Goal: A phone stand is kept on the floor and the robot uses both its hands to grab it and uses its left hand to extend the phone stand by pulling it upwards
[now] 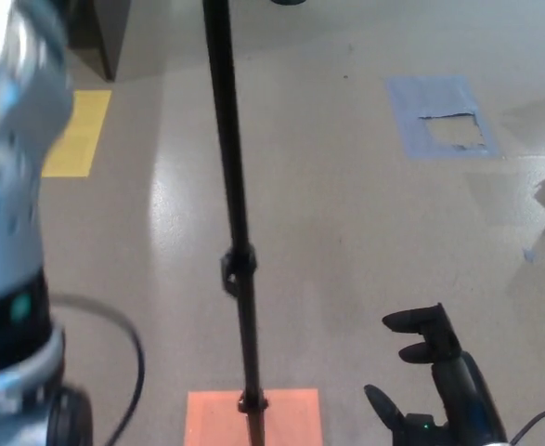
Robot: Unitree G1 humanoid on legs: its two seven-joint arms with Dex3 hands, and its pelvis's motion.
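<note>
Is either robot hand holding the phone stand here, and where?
The right robot hand is open, beside the phone stand, holding nothing. The left is out of view.

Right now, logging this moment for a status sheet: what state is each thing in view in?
phone stand: upright on the floor, pole running out of the top of the picture, held by neither hand in view.
right hand: open, fingers apart, to the right of the pole, apart from it.
left arm: raised at picture left, blurred; its hand not in view.
orange floor patch: flat, under the pole's foot.
</note>
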